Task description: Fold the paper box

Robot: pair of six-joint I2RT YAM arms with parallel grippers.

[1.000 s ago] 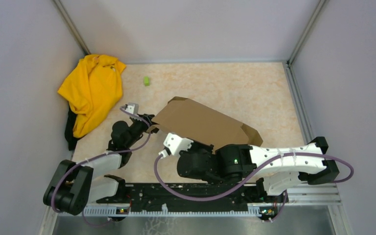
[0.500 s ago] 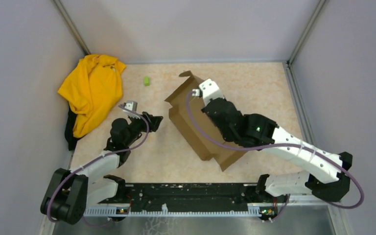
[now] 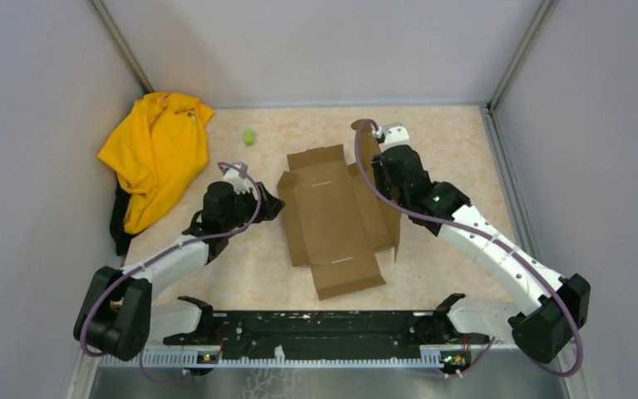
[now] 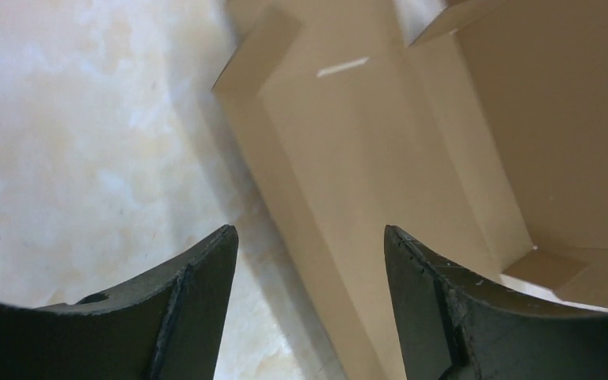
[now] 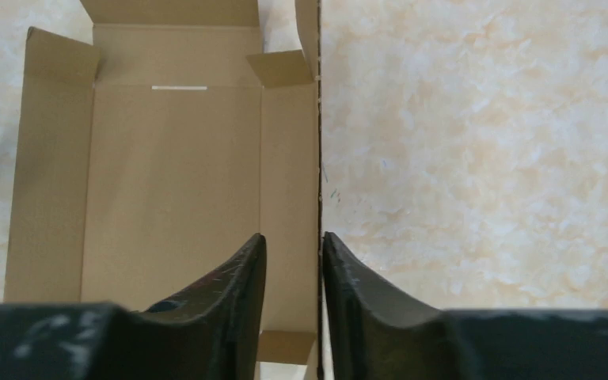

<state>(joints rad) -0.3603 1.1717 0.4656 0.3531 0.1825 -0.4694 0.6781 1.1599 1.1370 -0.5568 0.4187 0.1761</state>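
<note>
Paper box (image 3: 332, 218), opened inside-up at the middle of the desk (image 3: 465, 150), its long axis running from the far edge toward the near edge. Step in hand, as I judge it: opening the box out flat. The right wall (image 3: 397, 237) stands upright; the left wall (image 3: 287, 224) lies low, barely lifted. My right pincer (image 5: 293, 237) sits astride the right wall's top edge, fingers narrowly apart and not clamped. My left pincer (image 4: 309, 231) is spread wide and empty, just beside the left wall. The next move, I judge, calls for my left fingers to catch that wall's edge and tip it upright while my right lets go of its own side; the end flaps are not yet folded. A second ago the sheet was tilted off the desk over my right arm, close to the near edge. Now it rests flat, and my left arm has barely moved.
</note>
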